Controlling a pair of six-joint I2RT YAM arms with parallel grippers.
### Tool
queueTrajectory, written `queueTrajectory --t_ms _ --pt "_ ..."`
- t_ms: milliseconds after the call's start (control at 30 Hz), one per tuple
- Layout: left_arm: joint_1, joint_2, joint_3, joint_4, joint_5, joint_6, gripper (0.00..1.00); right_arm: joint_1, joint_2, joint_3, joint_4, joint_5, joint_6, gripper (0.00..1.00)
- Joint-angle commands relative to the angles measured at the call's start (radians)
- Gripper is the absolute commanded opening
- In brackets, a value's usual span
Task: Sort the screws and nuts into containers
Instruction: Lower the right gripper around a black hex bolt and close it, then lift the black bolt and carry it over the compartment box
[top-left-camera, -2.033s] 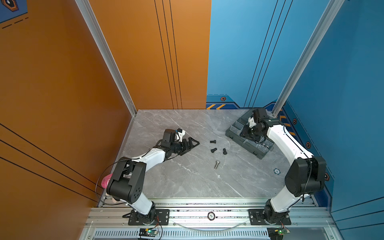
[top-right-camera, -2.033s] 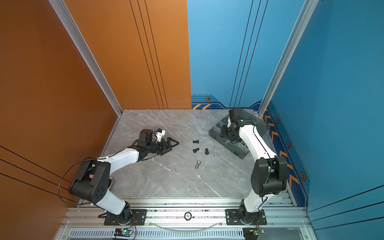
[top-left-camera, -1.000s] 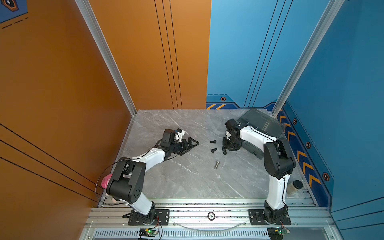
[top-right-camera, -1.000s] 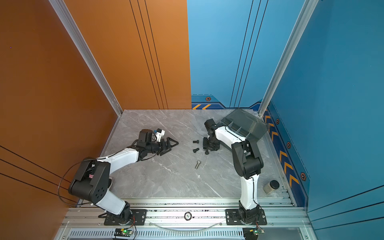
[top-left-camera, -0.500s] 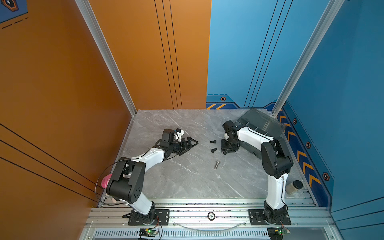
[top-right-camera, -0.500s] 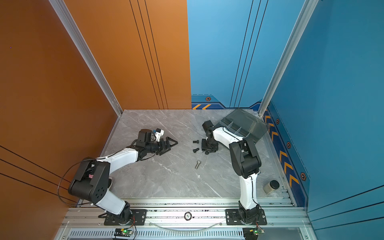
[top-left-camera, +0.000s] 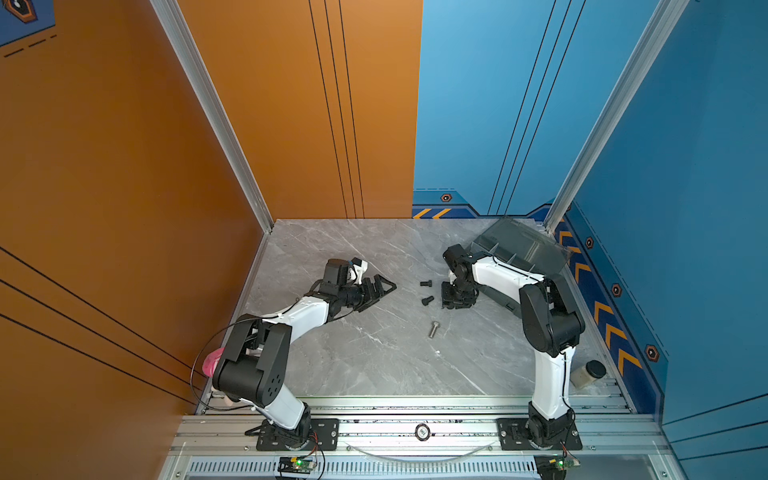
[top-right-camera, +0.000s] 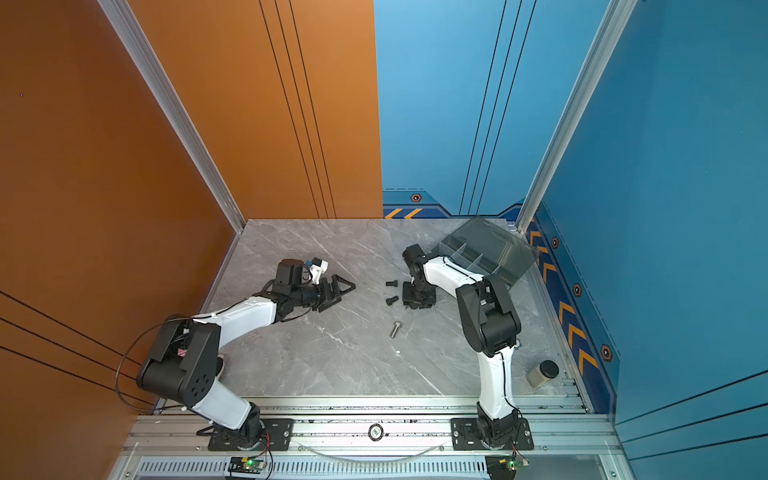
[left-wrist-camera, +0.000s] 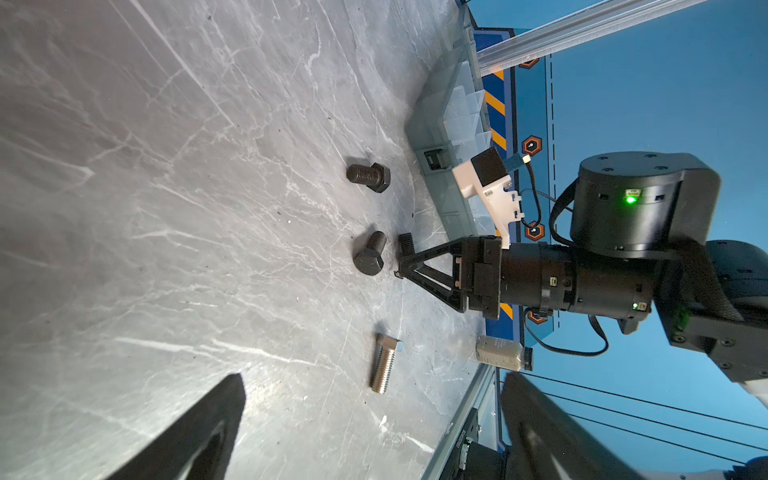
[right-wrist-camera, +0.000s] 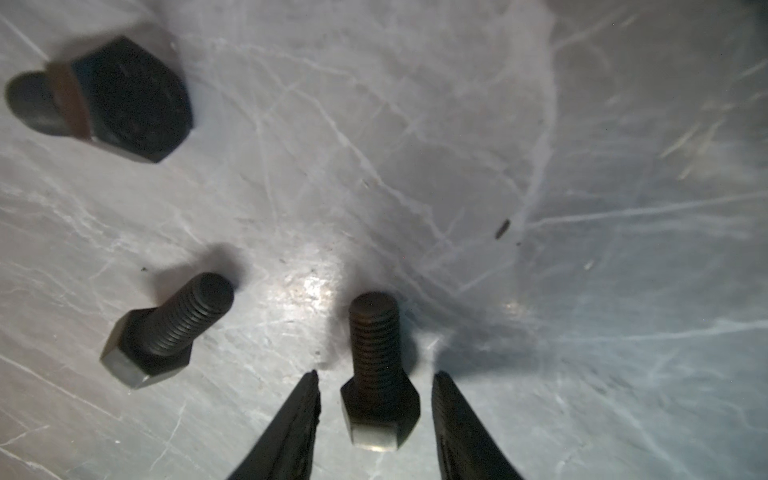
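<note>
Right gripper (right-wrist-camera: 377, 376): my fingers stand released, one on each side of the hex head of a black bolt (right-wrist-camera: 374, 332), with a sliver of table showing on both sides; nothing is clasped. This bolt lies flat on the grey marble table (top-left-camera: 353, 357), its threaded shank pointing away from the gripper. In both top views my own gripper hides it.

Second black bolt (right-wrist-camera: 166, 328): flat on the table, just beside the first, not touching it. Third black bolt (right-wrist-camera: 120, 99): a little further off on the same side, hex head turned toward the gripper. Silver bolt (top-left-camera: 434, 329): lying alone, apart from the black three, nearer the front rail (top-left-camera: 415, 409).

Left gripper (top-left-camera: 376, 291): fingers spread wide and empty, held low over the table left of centre, pointing toward the bolts. Contact with the table: cannot tell.

Organiser box (left-wrist-camera: 432, 137): far right corner of the table, behind my right arm (top-left-camera: 503, 272), tinted lid (top-left-camera: 523, 245) raised. Contents: cannot be made out
</note>
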Motion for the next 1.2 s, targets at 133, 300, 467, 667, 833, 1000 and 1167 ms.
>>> queueTrajectory --t_ms 133,300,467,667,833,1000,1167 --pt "0.009 -0.012 -0.014 0.014 0.005 0.017 0.98 0.006 0.034 -0.007 -0.004 0.037 0.009 0.44" --pt "0.010 -0.010 -0.016 0.016 0.006 0.016 0.98 0.006 0.038 -0.006 -0.004 0.039 0.007 0.40" --pt "0.012 -0.012 -0.016 0.017 0.006 0.015 0.98 0.005 0.039 -0.008 -0.005 0.041 0.003 0.32" --pt "0.014 -0.011 -0.017 0.018 0.006 0.015 0.98 0.004 0.040 -0.014 -0.004 0.042 0.001 0.15" --pt "0.015 -0.017 -0.017 0.017 0.007 0.015 0.98 -0.011 0.005 -0.014 0.002 0.005 -0.005 0.01" --pt "0.014 -0.018 -0.018 0.017 0.008 0.014 0.98 -0.045 -0.052 -0.006 0.014 -0.059 -0.017 0.00" --pt "0.016 -0.021 -0.019 0.017 0.008 0.013 0.98 -0.096 -0.097 0.022 0.010 -0.100 -0.038 0.00"
